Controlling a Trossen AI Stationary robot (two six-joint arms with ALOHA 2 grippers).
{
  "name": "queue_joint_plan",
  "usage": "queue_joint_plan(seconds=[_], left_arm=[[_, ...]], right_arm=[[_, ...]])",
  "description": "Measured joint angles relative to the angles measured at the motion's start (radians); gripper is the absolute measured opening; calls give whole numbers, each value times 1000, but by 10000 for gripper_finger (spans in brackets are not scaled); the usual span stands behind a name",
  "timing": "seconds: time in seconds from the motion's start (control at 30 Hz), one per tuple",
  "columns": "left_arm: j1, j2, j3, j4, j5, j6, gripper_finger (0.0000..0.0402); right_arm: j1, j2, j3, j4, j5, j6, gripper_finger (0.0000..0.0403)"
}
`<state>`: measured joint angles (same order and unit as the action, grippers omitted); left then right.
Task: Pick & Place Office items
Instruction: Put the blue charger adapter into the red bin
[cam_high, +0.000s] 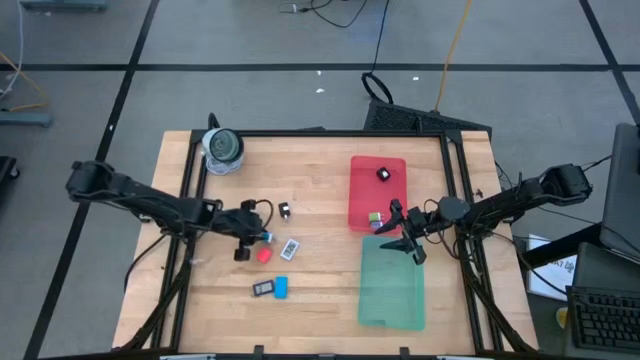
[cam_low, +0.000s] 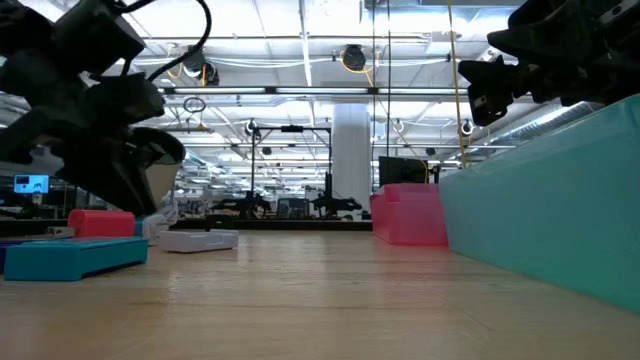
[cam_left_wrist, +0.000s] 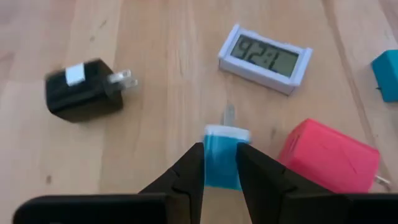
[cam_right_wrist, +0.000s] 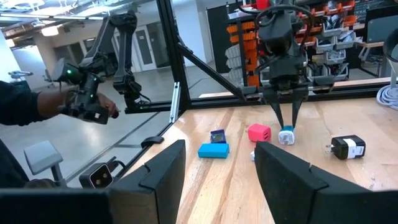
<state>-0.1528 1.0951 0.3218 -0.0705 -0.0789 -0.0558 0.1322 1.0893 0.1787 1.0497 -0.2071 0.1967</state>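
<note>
The wooden table (cam_high: 320, 290) is seen from above with both dark arms reaching in from its sides. On its right half a green tray (cam_high: 392, 290) is laid, and a red tray (cam_high: 366, 195) lies just behind it, holding a dark block (cam_high: 383, 174) and a small green piece (cam_high: 376, 217). A round grey roll (cam_high: 222, 148) stands at the far left corner.

The left hand (cam_left_wrist: 221, 163) is closed on a small blue plug-like item (cam_left_wrist: 222, 158), which is pinched between the two fingers with its white end and metal prong pointing away from the wrist. A red block (cam_left_wrist: 328, 157) is found just beside the hand on one side, a white labelled tag with a grey display (cam_left_wrist: 265, 58) lies beyond it, and a black charger block (cam_left_wrist: 86, 90) with two prongs lies apart on the other side. Nearer the front edge, a blue bar (cam_high: 281, 288) and a dark flat piece (cam_high: 263, 288) are placed side by side.

The right hand (cam_high: 412, 232) is held above the seam between the two trays, its fingers spread partly apart with nothing seen between them.
</note>
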Motion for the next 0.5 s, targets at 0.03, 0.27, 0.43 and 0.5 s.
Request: queue_joint_plan(seconds=[0.03,0.27,0.43,0.5], left_arm=[[0,10,1,4,0,-20,93],[1,66,3,28,-37,-306,95],[0,98,4,26,-82,-342,136],[1,112,3,20,-106,-352,163]], right_arm=[[0,0,0,-2,0,0,180],[0,0,0,-6,0,0,180],[0,0,0,-7,0,0,180],[0,0,0,-7,0,0,180]])
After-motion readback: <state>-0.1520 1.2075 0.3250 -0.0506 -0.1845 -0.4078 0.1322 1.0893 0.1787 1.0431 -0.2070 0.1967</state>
